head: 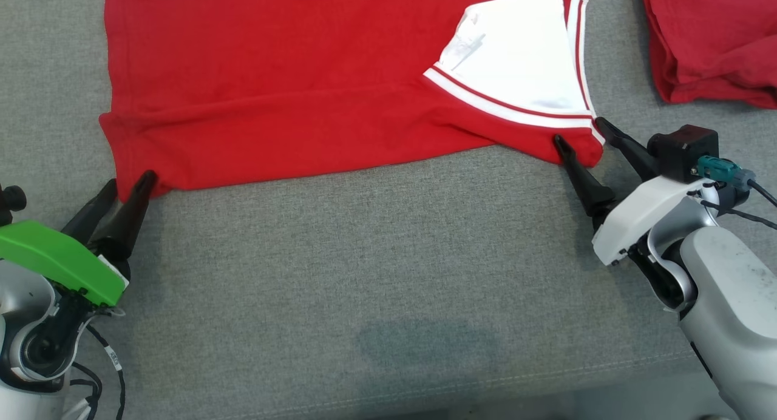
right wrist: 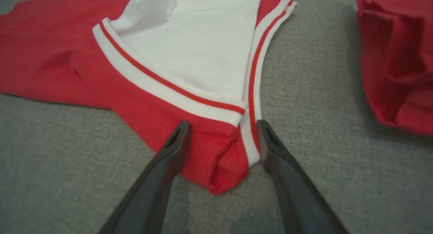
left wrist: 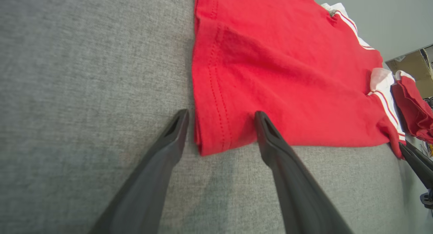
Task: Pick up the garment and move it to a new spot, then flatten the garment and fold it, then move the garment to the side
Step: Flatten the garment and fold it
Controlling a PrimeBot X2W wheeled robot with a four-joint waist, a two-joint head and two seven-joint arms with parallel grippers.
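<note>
The red garment [head: 291,92] is seen spread on the grey surface [head: 376,256], its near corners straddled by the wide-open jaws of the left gripper [head: 130,179] and right gripper [head: 578,131]; nothing is clamped.

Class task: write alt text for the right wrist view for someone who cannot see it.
The right end effector is open, its dark fingers straddling a corner of a red garment with a white stripe-edged panel. It lies on a grey surface, another red cloth apart at upper right.
</note>
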